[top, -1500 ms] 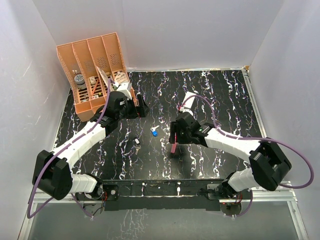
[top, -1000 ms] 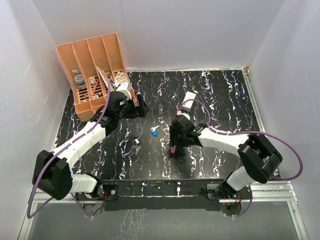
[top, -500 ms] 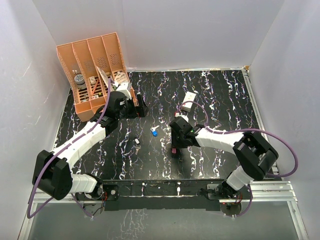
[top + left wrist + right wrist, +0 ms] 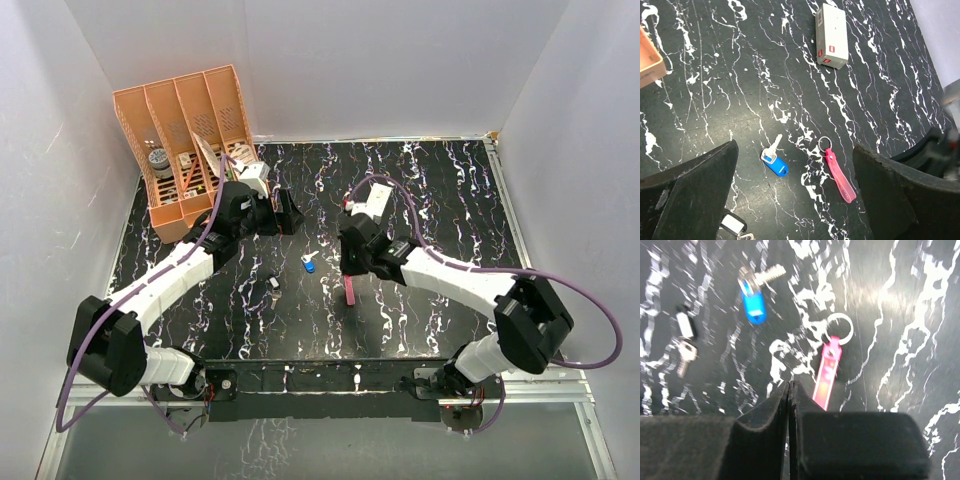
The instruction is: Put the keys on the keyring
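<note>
The blue-headed key and the dark-headed key lie apart on the black marbled table. The keyring lies flat to their right, its silver ring toward the far side and its pink strap toward me. My right gripper hovers just over the strap's near end, jaws pressed together with nothing between them. My left gripper hangs wide open above the blue key and keyring, holding nothing.
A white box lies on the table beyond the right gripper. An orange slotted organizer with small items stands at the back left. White walls enclose the table on three sides.
My right gripper has closed fully and lifted back a little from the pink strap, which stays on the table. My left gripper has edged slightly right.
</note>
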`<state>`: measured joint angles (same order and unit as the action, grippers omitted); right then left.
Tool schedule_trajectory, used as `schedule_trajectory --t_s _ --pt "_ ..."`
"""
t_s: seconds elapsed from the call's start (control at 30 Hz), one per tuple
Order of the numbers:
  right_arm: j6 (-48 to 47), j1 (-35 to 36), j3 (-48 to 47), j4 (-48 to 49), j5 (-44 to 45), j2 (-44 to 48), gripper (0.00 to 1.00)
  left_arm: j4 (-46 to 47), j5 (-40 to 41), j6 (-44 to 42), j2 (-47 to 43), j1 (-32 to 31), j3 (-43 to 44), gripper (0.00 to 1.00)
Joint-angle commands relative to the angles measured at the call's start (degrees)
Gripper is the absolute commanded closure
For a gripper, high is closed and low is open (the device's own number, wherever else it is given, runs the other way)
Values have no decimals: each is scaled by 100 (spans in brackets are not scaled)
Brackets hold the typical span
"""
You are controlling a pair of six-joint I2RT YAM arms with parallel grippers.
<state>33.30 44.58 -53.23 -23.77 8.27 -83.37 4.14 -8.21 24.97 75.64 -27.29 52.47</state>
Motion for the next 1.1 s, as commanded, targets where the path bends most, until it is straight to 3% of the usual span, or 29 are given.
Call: schedule_trajectory --t_s 0.0,0.07,0.13,0.23,0.57,1.07 --pt "-516 15 -716 -26 364 224 99 265 -378 -195 15 -73 -63 4" --pt "-535 14 -821 -128 405 153 95 211 -338 -219 -10 -75 -57 4" --pt "-526 10 -869 -287 320 21 68 187 -291 -229 -54 -83 -73 4" --pt "-407 11 -823 -568 259 -236 53 148 -208 -229 -100 -81 -95 4" --pt "-50 92 -161 -659 178 -295 51 33 -108 -223 -77 -86 -60 3" --pt "124 295 115 -459 102 -587 51 -10 -65 -230 -35 -84 -61 2"
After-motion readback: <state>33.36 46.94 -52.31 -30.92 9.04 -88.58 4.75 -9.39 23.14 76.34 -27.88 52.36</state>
